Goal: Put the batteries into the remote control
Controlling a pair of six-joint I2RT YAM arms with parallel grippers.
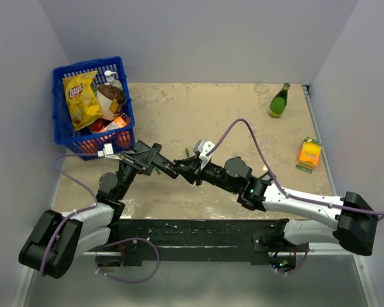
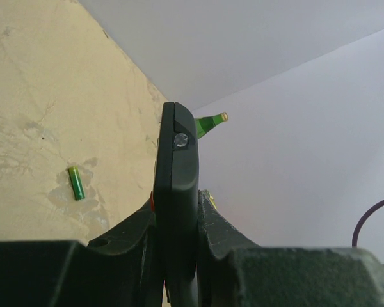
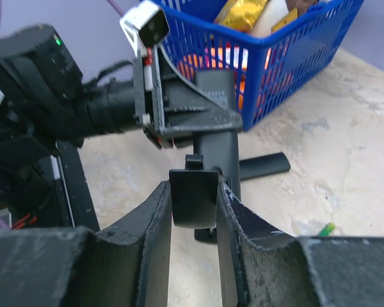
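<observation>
- Left tool (image 2: 178,214): jaws drawn in on the remote control (image 2: 179,160), clamped across its thin sides. The remote is held edge-on, clear of the tabletop (image 1: 230,109), with its free end pointing away from the wrist.
- Position of the remote: left-centre of the tabletop, just near and right of the blue basket (image 1: 59,118).
- Right tool (image 3: 193,192): jaws partly closed, pinching a small black back cover (image 3: 192,206) between both fingers. A small tab stands up on the cover's top edge.
- The two tools meet nose to nose. The cover sits right in front of the remote's end; I cannot tell whether they touch.
- One green battery (image 2: 76,182) lies loose on the tabletop near where the tools meet, touching neither. Another green battery can be made out, partly hidden beneath the remote.
- A flat black bar (image 3: 264,165) lies on the tabletop beyond the remote, near the basket.
- The basket is at the far left and holds a yellow Lay's chip bag (image 1: 82,97) among other packets.
- A green bottle (image 1: 280,101) stands at the far right.
- An orange carton (image 1: 310,153) is at the right edge, nearer than the bottle.
</observation>
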